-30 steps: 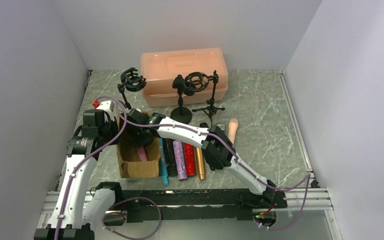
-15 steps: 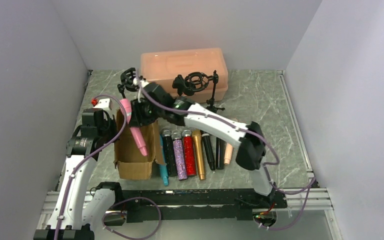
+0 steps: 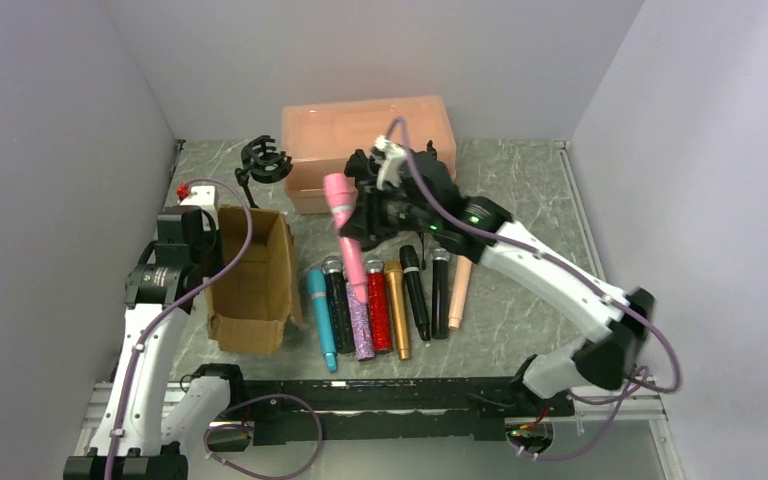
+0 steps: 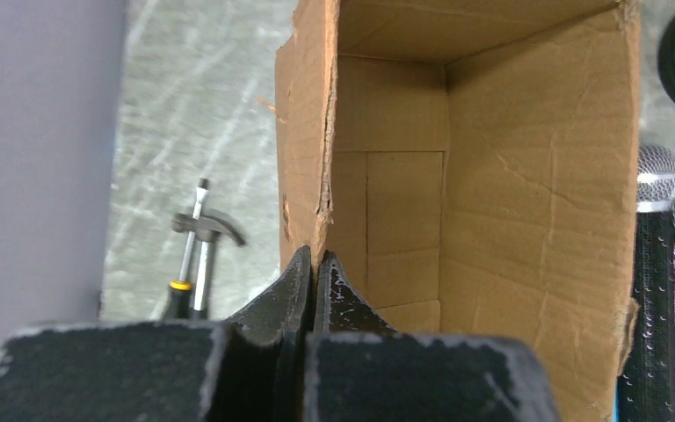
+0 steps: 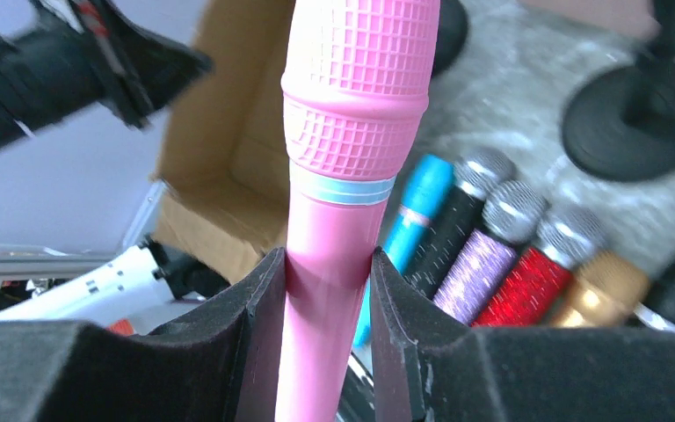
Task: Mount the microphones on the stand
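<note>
Nearest the arm bases, we see a row of microphones [image 3: 398, 312] lying side by side on the grey marbled table [image 3: 494, 286], with their mesh heads pointing away from the arms. From left to right they are teal [image 3: 318, 318], dark glitter, purple glitter [image 3: 362, 335], red glitter [image 3: 379, 318], gold, two black, and peach [image 3: 457, 290].

Left of the row stands an open cardboard box [image 3: 250, 285]. The left gripper [image 4: 315, 264] is pinched tight on the box's left wall, with the cardboard edge caught between its fingers. In the left wrist view, the box looks bare inside.

Just beyond the row, the right gripper [image 5: 328, 290] is closed on the pink microphone [image 5: 343, 132]. Its dark padded fingers [image 5: 259, 303] press on either side of the smooth handle, just below the textured head. In the overhead view this microphone [image 3: 345, 225] is held tilted, with its round head up and towards the back. Its tail end hangs over the heads of the glitter microphones.

Further back, a black stand [image 3: 265, 160] with a ring-shaped holder stands near the table's rear left, apart from the pink microphone. The right wrist view shows the round black base [image 5: 637, 114] of another stand beside the row.

Farthest away, against the back wall, sits a closed peach-coloured plastic storage bin [image 3: 360, 120].
</note>
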Tool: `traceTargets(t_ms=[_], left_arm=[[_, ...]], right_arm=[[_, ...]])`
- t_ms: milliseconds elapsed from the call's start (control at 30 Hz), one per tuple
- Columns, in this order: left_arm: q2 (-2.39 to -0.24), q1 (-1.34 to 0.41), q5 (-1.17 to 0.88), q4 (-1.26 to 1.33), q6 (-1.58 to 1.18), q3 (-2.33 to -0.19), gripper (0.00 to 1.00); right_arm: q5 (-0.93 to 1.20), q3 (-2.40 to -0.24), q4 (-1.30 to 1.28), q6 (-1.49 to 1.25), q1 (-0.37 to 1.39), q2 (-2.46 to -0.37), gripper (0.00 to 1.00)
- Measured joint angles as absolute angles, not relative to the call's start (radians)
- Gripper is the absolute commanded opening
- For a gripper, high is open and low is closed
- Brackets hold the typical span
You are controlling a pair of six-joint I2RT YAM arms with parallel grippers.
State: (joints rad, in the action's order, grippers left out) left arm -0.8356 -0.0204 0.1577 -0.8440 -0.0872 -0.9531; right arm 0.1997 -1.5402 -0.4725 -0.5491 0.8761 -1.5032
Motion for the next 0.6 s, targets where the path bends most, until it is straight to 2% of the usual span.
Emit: traceTargets(t_ms=[233,433,600], left_arm=[[-0.859,-0.007,0.268,-0.834,0.066,-1.017,0.0],[-0.911,0.076,0.334,-0.772,0.204,-1.018,0.0],[-1.013,0.157,0.349,-0.655,0.302,-1.058,0.0]], right_arm=[[0.122,-1.247,-0.611,-0.551,0.766,-1.154,0.09],[0.041,-1.155,-0.776,-0.558,0.726,-0.979,0.09],[-0.03,-1.134,-0.883,-0.57,0.714,-0.923,0.09]])
